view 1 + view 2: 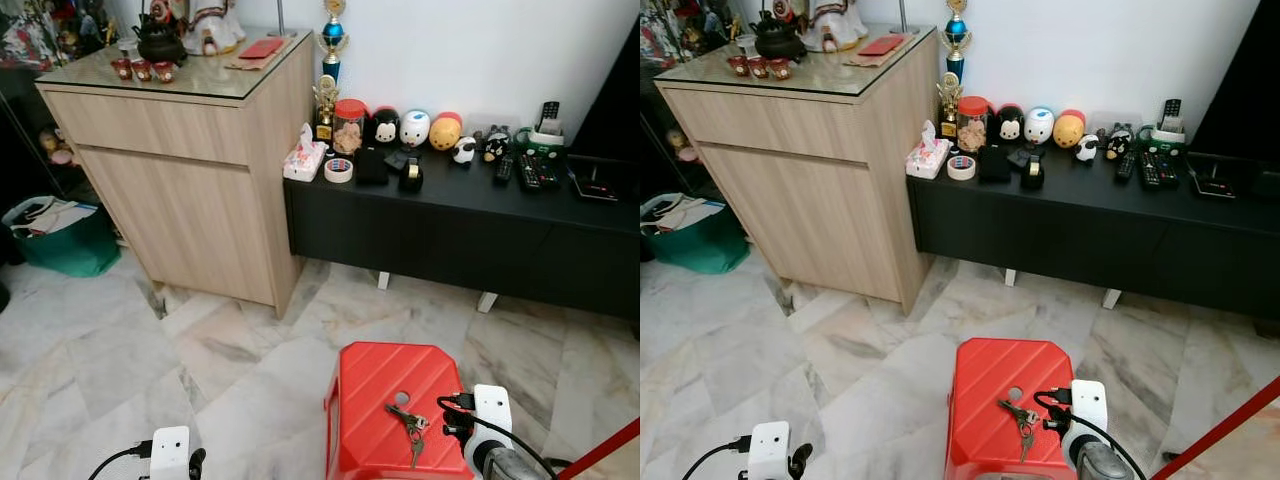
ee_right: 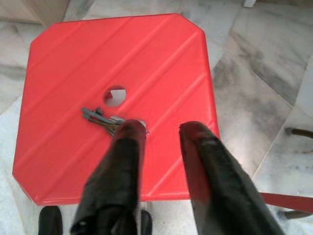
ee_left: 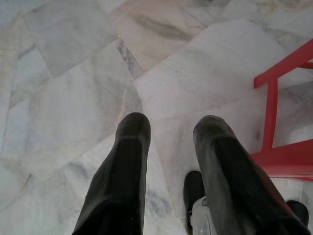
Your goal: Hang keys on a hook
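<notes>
A home: marble floor (image 1: 120, 370), wooden cabinet (image 1: 190, 180), cluttered console (image 1: 450, 225).

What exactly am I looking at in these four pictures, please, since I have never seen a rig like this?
It is a walking humanoid robot with two arms, each ending in a gripper of two long black fingers. The two wide pictures come from a stereo camera on its head, looking down and forward. The other two come from cameras on its wrists, looking along the fingers.

Before the robot stands a red stool with keys lying on top, near a round hole. The right gripper hovers open just above the stool beside the keys, holding nothing. The left gripper hangs open over the marble floor. Behind are a wooden cabinet and a black bench carrying small ornaments and remotes.
</notes>
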{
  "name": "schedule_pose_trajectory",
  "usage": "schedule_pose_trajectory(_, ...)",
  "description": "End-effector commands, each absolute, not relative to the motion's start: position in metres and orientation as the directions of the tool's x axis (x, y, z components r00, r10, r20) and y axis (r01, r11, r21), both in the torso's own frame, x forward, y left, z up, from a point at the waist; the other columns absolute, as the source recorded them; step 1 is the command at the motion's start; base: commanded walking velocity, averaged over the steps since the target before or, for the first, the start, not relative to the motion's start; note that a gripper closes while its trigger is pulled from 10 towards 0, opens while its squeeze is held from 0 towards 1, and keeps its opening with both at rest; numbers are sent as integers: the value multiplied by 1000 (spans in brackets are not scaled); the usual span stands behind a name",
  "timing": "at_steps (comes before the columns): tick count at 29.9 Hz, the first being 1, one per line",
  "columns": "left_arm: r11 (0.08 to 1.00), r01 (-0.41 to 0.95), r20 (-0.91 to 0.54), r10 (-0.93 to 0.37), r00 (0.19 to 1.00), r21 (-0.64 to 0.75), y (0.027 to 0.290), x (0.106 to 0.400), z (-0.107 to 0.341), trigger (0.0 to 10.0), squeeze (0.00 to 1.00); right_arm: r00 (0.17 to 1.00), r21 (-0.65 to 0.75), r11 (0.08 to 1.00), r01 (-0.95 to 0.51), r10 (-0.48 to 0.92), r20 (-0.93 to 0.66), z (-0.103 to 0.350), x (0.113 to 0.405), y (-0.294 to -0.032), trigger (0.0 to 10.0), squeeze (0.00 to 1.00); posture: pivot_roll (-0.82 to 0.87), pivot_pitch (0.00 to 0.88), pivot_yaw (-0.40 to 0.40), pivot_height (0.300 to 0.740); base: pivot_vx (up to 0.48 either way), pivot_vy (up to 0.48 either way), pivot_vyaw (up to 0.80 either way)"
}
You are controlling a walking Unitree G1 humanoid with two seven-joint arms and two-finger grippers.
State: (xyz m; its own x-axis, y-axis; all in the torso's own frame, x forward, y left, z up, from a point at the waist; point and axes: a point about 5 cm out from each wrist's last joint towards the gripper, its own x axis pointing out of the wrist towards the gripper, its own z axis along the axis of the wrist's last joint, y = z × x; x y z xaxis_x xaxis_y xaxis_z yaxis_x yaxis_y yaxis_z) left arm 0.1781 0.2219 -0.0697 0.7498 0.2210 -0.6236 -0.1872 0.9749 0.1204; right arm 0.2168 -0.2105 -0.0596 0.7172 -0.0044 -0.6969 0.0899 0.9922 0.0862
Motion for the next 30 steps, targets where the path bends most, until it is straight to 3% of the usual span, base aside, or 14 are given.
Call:
schedule_pose_trajectory(1,972,-198,-644,231,729,125,225,174,-72,10000,0,721,98,990,105,-8,-693,-59,217,-212,10000,1000,54,0,-10,740,0,0,0)
schedule_pose_trajectory(7,972,-198,-644,231,729,124,225,174,-72,10000,0,725,111,987,117,-9,-689,-59,216,-211,10000,1000,56,0,-10,740,0,0,0)
schedule_pose_trajectory(8,972,-198,-643,231,730,124,225,174,-72,10000,0,727,119,985,123,-8,-686,-59,216,-211,10000,886,56,0,-10,740,0,0,0)
schedule_pose_trajectory(9,972,-198,-642,231,731,124,226,175,-72,10000,0,731,127,983,129,-8,-682,-59,216,-211,10000,0,57,0,-10,740,0,0,0)
schedule_pose_trajectory(18,972,-201,-589,236,773,126,233,186,-62,10000,0,765,180,970,163,-9,-644,-57,217,-210,10000,0,56,0,-10,740,0,0,0)
schedule_pose_trajectory(26,979,-155,-335,192,923,133,240,225,-22,10000,0,799,210,956,203,-38,-600,-55,218,-212,10000,0,57,0,-10,740,0,144,0)
schedule_pose_trajectory(30,984,-124,-234,152,960,132,236,237,-5,10000,0,895,237,964,123,-4,-446,-31,252,-178,10000,0,54,0,-8,740,0,0,0)
